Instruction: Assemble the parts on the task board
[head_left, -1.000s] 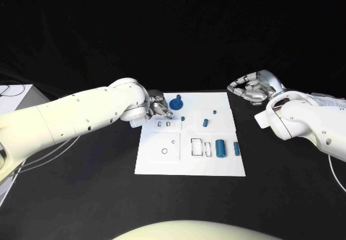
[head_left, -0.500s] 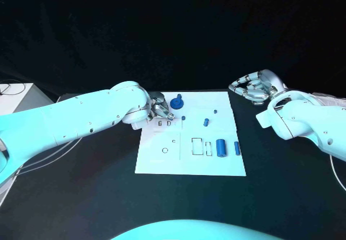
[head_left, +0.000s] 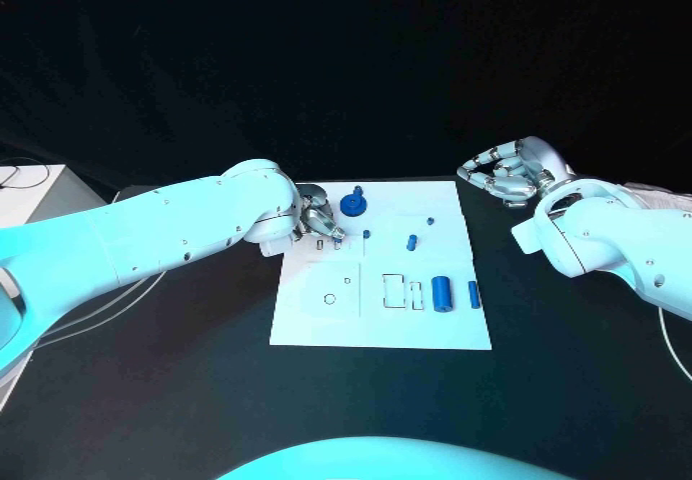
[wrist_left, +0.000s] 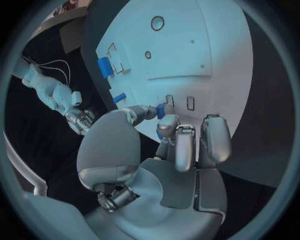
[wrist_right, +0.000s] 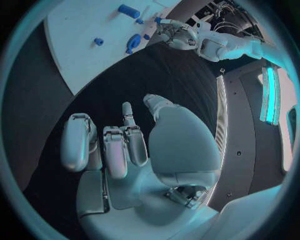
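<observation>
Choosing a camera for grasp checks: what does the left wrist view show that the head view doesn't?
Left wrist view: the left robot hand's palm side, its fingertips at a small blue part. Head view: the white task board's full outline and that hand's back. Both: the board's rectangular slots, the thick blue cylinder and the curled right robot hand.

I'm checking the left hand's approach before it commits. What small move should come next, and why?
Probably a slight lowering of the left hand toward the task board's small rectangular slots. Its fingertips grip a small blue part right beside those slots. The right hand hangs off the board, holding nothing.
</observation>
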